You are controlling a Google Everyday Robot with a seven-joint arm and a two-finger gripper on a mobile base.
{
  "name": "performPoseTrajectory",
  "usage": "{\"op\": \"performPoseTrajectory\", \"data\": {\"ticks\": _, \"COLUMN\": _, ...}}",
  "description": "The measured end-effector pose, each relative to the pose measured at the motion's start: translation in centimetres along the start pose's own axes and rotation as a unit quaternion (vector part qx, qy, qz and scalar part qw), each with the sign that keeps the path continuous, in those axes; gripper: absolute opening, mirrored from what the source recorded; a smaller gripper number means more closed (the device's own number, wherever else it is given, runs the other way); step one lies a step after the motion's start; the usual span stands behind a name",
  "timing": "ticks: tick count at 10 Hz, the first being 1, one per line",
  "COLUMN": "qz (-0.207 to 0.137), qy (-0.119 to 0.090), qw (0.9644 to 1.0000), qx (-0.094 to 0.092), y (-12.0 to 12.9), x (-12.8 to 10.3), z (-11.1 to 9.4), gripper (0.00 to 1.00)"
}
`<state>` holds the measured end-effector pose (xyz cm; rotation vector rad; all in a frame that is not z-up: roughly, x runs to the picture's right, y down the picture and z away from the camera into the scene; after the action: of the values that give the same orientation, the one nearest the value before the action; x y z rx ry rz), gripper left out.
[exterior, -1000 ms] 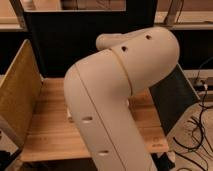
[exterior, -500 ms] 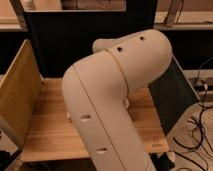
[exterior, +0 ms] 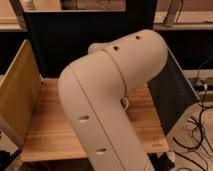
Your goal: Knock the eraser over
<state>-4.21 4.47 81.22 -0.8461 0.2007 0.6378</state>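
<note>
The eraser does not show anywhere in the camera view; any part of the surface where it could stand is covered by the robot's bulky cream-coloured plastic arm (exterior: 107,115). The gripper is hidden in the same way, somewhere past the arm's bent elbow, so whether it is apart, together or clamped on something cannot be told, and nothing can be placed relative to it. The arm rises from the lower edge of the view, bends at a broad rounded joint and runs up to the right, with small dark slots and round holes along its shell. Beneath it lies a light wooden slatted tabletop (exterior: 50,125), its bare planks visible to the left of the arm and in a narrow strip to the right. A tan, speckled upright board (exterior: 17,95) walls the table's left side, tilted outward, and a dark grey slanted panel (exterior: 170,100) closes the right side. A black back panel (exterior: 65,45) stands behind the table. Above it run pale shelf edges (exterior: 180,17), dimly lit. At the far right, thin dark cables (exterior: 200,135) trail over a lighter floor beside the table.
</note>
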Motion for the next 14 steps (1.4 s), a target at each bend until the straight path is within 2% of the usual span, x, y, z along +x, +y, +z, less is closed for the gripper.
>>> {"op": "performPoseTrajectory", "data": {"ticks": 3, "qz": -0.039, "qy": 0.028, "qw": 0.9984, "qx": -0.031, "y": 3.3, "x": -0.5, "z": 2.8, "gripper": 0.0}}
{"op": "performPoseTrajectory", "data": {"ticks": 5, "qz": -0.058, "qy": 0.034, "qw": 0.9965, "qx": -0.048, "y": 4.8, "x": -1.7, "z": 4.3, "gripper": 0.0}}
{"op": "performPoseTrajectory", "data": {"ticks": 8, "qz": -0.084, "qy": 0.031, "qw": 0.9937, "qx": -0.067, "y": 5.9, "x": -4.5, "z": 5.5, "gripper": 0.0}}
{"op": "performPoseTrajectory", "data": {"ticks": 9, "qz": -0.096, "qy": 0.026, "qw": 0.9924, "qx": -0.072, "y": 5.9, "x": -6.1, "z": 5.5, "gripper": 0.0}}
{"op": "performPoseTrajectory", "data": {"ticks": 11, "qz": -0.111, "qy": 0.014, "qw": 0.9913, "qx": -0.07, "y": 5.0, "x": -8.9, "z": 5.1, "gripper": 0.0}}
{"op": "performPoseTrajectory", "data": {"ticks": 12, "qz": -0.11, "qy": 0.002, "qw": 0.9922, "qx": -0.059, "y": 3.2, "x": -10.4, "z": 4.3, "gripper": 0.0}}
{"op": "performPoseTrajectory", "data": {"ticks": 14, "qz": -0.092, "qy": -0.018, "qw": 0.995, "qx": -0.034, "y": -0.4, "x": -11.5, "z": 2.6, "gripper": 0.0}}
